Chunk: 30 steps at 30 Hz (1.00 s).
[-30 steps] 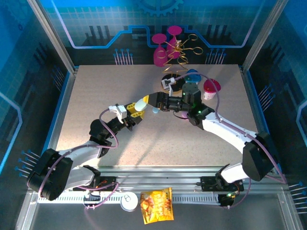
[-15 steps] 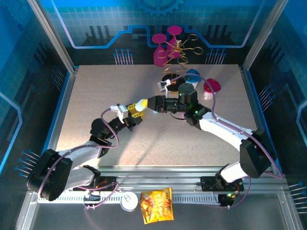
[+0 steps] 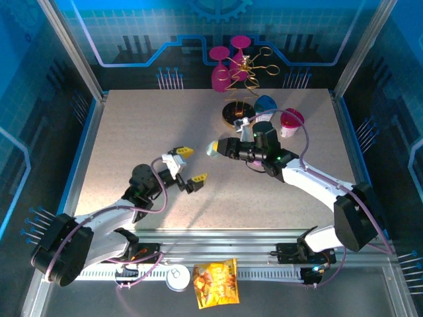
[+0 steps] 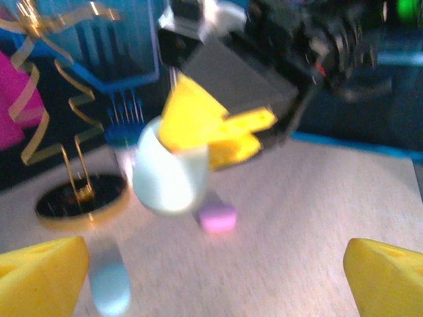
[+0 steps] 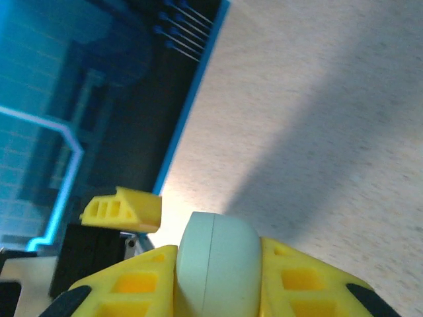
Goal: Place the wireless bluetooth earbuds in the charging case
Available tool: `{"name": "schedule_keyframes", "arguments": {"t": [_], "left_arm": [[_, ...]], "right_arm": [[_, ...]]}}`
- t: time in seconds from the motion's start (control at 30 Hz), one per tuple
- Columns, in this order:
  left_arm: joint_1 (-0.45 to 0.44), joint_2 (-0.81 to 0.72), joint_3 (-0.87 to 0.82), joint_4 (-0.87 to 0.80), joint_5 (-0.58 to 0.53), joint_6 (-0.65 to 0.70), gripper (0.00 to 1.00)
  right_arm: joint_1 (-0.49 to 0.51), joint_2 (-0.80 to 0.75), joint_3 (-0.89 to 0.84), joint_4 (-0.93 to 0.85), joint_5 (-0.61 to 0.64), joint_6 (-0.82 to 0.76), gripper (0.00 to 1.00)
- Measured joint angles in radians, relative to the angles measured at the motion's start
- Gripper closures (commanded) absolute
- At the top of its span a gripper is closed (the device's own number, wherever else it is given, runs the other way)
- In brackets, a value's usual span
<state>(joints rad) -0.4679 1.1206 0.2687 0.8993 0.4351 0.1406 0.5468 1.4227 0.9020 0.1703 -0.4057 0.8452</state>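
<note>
My right gripper is shut on the charging case, a pale green-blue pill-shaped shell with its seam closed, held above the middle of the table. In the right wrist view the charging case sits squeezed between the yellow fingers. My left gripper stands open to the near left of the case, apart from it, with nothing between its fingers. The left wrist view shows the charging case ahead of my left gripper, a lilac earbud on the table under it, and a blurred pale blue earbud nearer.
At the back stand magenta wine glasses, a gold spiral stand on a black base, a blue bowl and a magenta cup. A snack bag and a white can lie on the near rail.
My left gripper opened, let go of the case and drew back toward the near left. My right gripper closed on the case and carried it slightly right.
</note>
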Motion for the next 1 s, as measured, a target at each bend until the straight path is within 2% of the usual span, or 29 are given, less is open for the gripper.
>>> {"name": "schedule_keyframes", "arguments": {"t": [0.17, 0.37, 0.47, 0.53, 0.7, 0.8, 0.9, 1.0], "left_arm": [[-0.034, -0.016, -0.008, -0.172, -0.021, 0.063, 0.01], [-0.035, -0.023, -0.008, -0.263, -0.019, 0.089, 0.01], [-0.036, -0.024, -0.008, -0.292, -0.019, 0.099, 0.01], [-0.037, -0.025, -0.008, -0.307, -0.019, 0.103, 0.01], [-0.038, -0.035, -0.008, -0.320, -0.026, 0.096, 0.01], [-0.035, -0.063, -0.008, -0.320, -0.094, 0.059, 0.01], [-0.012, -0.122, -0.002, -0.328, -0.196, 0.022, 0.01], [0.023, -0.184, 0.024, -0.345, -0.335, 0.016, 0.01]], "right_arm": [[-0.009, 0.069, -0.029, -0.032, 0.066, -0.053, 0.79], [-0.032, 0.209, -0.092, -0.035, 0.119, -0.075, 0.77], [-0.033, 0.265, -0.111, -0.027, 0.131, -0.077, 0.73], [-0.036, 0.277, -0.117, -0.011, 0.136, -0.080, 0.65], [-0.044, 0.277, -0.118, -0.008, 0.176, -0.101, 0.29], [-0.046, 0.241, -0.120, -0.048, 0.224, -0.142, 0.11], [-0.047, 0.129, -0.122, -0.106, 0.303, -0.214, 0.00], [-0.051, -0.015, -0.122, -0.139, 0.407, -0.313, 0.00]]}}
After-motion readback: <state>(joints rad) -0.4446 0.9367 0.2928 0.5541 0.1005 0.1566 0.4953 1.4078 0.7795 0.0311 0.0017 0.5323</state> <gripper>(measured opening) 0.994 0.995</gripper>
